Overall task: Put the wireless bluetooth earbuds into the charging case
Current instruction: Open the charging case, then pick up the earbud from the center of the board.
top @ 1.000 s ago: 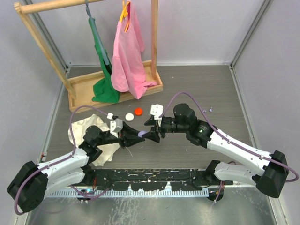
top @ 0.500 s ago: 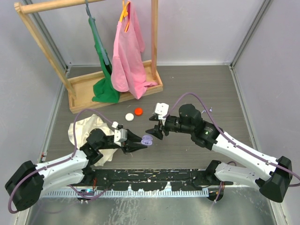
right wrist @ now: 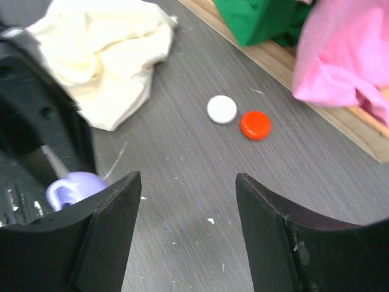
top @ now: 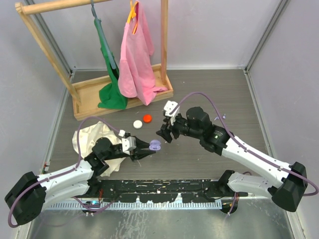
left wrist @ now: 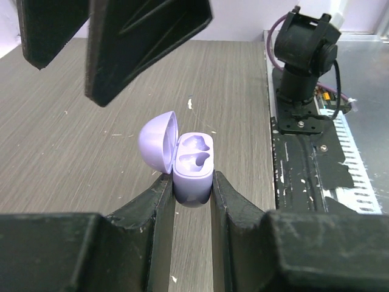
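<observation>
**Case pinched open in the left gripper, right gripper empty beside it**

The left gripper (left wrist: 192, 180) is clamped on the lower half of the charging case (left wrist: 193, 163). One finger lies flat on each side, and the case is held well above the table (left wrist: 73, 134). Its hinged lid is swung back to one side and the two wells face up. Both wells look plain lavender, with no white in them. The right gripper (right wrist: 185, 194) hangs near the case, jaws well apart with nothing between them. The earbuds lie on the table at the back right, beyond the right gripper.

The case is probably light, hard and smooth. With its rounded sides it may twist or slip out of the pinch if pressed off-centre. The low hold on the body looks right, since it leaves the wells and lid free. The hinge is likely the weak part and best left untouched. Earbuds this small and slick would call for a gentle pinch across the head, stem downward.

Farther out on the table lie a white cap (right wrist: 222, 109) and a red cap (right wrist: 256, 124) just beside each other, and a cream cloth (right wrist: 103, 55). At the back stands a wooden rack (top: 124, 102) with pink and green clothes
</observation>
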